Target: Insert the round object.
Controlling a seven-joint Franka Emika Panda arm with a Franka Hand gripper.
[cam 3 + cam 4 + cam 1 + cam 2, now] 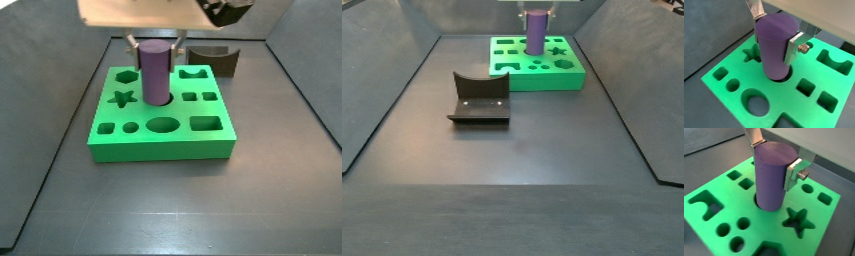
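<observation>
The round object point(774, 42) is a tall matte purple cylinder. It stands upright with its lower end over the edge of the middle round hole of the green block point(814, 70). My gripper point(774, 35) is above the block, with its silver fingers point(793, 47) pressed against opposite sides of the cylinder near its flat top. Both wrist views show this; the cylinder point(772, 175) is not in the hole. In both side views the cylinder point(156, 72) point(536, 30) is over the block point(160, 145) point(543, 82) under the gripper point(156, 42) point(537, 8).
The green block has other cut-outs: a star hole point(796, 220), an oval hole point(756, 102), an arch hole point(836, 61) and several small square and round holes. The dark fixture point(480, 98) point(214, 58) stands on the dark floor beside the block. Dark walls enclose the floor.
</observation>
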